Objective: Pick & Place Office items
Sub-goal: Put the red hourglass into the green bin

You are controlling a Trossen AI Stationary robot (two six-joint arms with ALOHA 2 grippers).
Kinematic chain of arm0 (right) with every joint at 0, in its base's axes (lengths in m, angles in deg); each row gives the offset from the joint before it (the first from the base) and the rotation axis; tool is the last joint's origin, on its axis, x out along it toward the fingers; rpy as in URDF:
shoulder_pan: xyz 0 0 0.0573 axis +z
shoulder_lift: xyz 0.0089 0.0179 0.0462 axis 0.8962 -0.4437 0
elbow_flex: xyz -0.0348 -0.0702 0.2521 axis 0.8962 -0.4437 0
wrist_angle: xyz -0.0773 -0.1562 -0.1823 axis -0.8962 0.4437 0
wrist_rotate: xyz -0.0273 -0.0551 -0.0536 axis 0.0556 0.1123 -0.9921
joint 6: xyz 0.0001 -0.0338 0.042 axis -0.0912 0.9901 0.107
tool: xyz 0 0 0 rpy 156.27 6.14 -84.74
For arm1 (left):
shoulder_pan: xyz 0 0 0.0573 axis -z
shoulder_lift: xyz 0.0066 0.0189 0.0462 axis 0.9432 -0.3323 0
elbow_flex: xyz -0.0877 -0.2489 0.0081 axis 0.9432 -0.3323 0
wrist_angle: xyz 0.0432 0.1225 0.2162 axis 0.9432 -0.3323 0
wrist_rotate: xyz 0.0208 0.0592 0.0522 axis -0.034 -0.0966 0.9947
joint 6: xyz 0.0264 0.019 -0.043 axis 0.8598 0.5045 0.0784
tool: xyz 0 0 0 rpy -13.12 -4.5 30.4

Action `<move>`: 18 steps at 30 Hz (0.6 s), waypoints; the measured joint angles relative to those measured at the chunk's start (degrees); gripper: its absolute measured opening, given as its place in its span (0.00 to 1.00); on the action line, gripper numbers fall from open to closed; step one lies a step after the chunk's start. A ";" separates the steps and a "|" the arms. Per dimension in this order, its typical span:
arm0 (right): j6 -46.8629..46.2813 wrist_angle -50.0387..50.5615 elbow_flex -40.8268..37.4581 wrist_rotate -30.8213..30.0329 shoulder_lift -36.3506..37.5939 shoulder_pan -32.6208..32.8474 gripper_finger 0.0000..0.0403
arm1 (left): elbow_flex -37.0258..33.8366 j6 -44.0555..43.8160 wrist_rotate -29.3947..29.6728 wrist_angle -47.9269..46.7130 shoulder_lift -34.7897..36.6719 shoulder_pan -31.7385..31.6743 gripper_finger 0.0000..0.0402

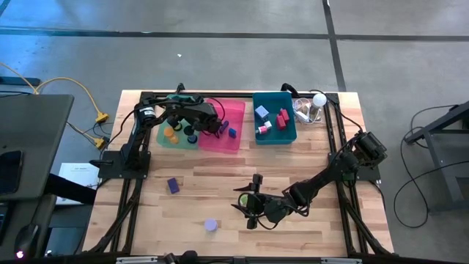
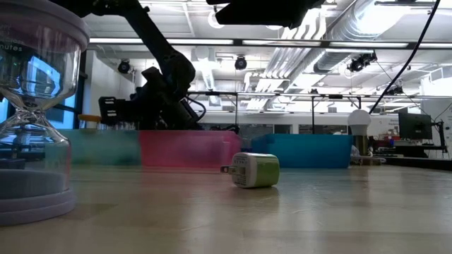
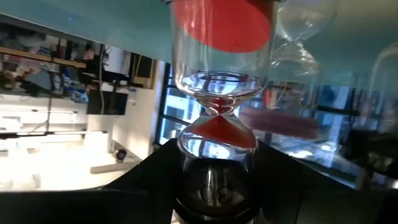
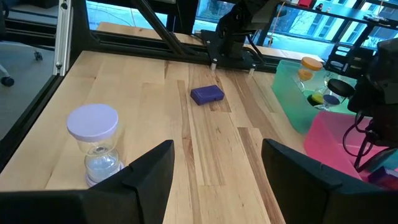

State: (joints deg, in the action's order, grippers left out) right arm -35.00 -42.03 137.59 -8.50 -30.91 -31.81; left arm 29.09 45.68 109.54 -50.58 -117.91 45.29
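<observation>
My left gripper [image 1: 218, 123] reaches over the green bin and is shut on a clear hourglass with red sand and black caps. My right gripper [image 4: 216, 171] hangs open above the table's near middle, nothing between its fingers. Under it in the high view, a green-and-white charger [image 2: 254, 170] lies on its side on the wood. A purple block [image 4: 207, 94] and a lavender-capped hourglass [image 4: 93, 142] stand free on the table. Orange and black discs [image 1: 173, 135] lie in the green bin, and red, pink and blue blocks [image 1: 272, 119] in the teal bin. My left gripper has the hourglass's near bulb [image 3: 214, 177] between its two dark fingers [image 3: 146, 183], close behind the narrow waist. The fingers come at it almost level and lie along it. The far end sticks out ahead of them.
Green [image 1: 167, 141], pink and teal [image 1: 292, 136] bins stand side by side along the far edge. A white ball-topped clear gadget [image 1: 315, 104] sits right of the teal bin. Black frame rails [image 1: 124, 191] run along both table sides. Bare wood lies between the bins and the near edge.
</observation>
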 joint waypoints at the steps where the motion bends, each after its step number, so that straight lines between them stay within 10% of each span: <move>1: -0.02 0.00 0.01 0.00 0.00 0.00 0.57 | 0.00 0.55 0.44 0.02 0.00 0.00 0.42; 18: 0.00 0.09 0.00 0.02 0.00 0.02 0.57 | 0.02 2.69 0.87 0.99 0.04 0.13 0.47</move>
State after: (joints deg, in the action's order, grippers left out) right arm -35.00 -41.94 137.59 -8.48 -30.91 -31.78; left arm 29.11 48.37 110.42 -49.60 -117.87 45.43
